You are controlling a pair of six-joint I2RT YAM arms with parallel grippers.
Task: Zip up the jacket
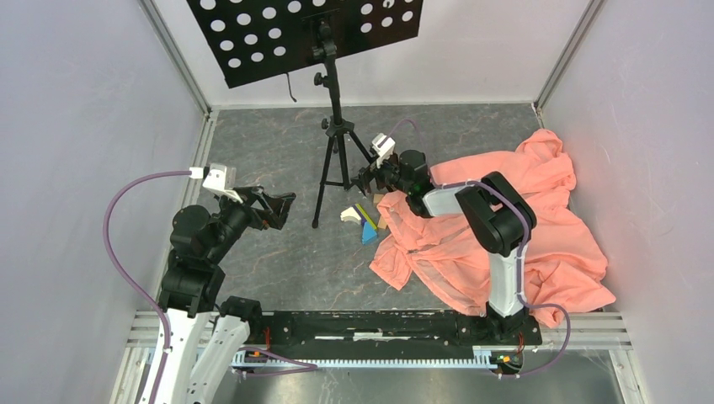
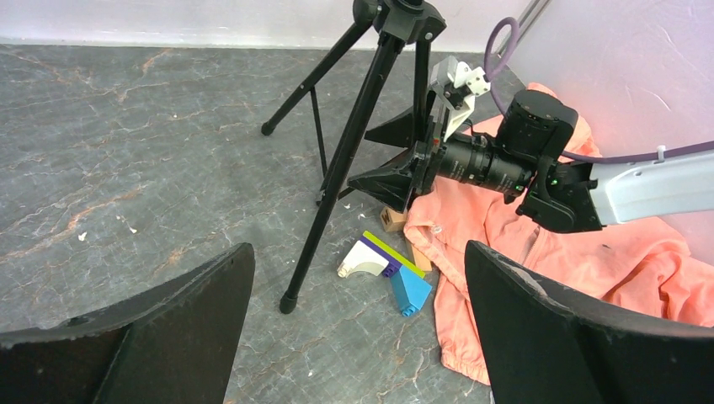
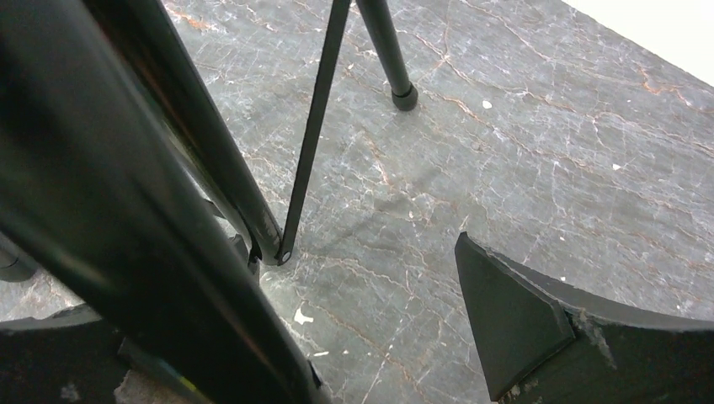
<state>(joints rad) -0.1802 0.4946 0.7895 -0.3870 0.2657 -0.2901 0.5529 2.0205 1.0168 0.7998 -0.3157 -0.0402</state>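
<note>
Looking at a job that's barely begun, folks: the jacket (image 1: 564, 252) lies in a crumpled heap right of the tripod (image 1: 335, 160), w/ one loose corner spilling towards the toy blocks (image 1: 364, 220) that sit just right of the tripod's feet. L gripper (image 1: 278, 206) hovers left of the tripod, well apart from the fabric, fingers spread wide w/ nothing btwn them. R gripper (image 1: 370, 178) hangs just right of the tripod, past the jacket's tripod-side edge and over bare floor. Its fingers (image 2: 383, 181) are splayed apart too, holding nothing. Its own cam shows a tripod leg looming v. close, and I can't tell if they touch. A pale zip line (image 1: 439, 276) shows on the tripod side of the heap, and by my read none of it is closed: the front looks loose & rumpled, and the puller is too small to find. So progress is approx nil, neither gripper on the cloth. Left to do, prob.: spread the front flat, bring both zip edges together, find the puller, pin the hem w/ one gripper and draw the puller up w/ the other.
</note>
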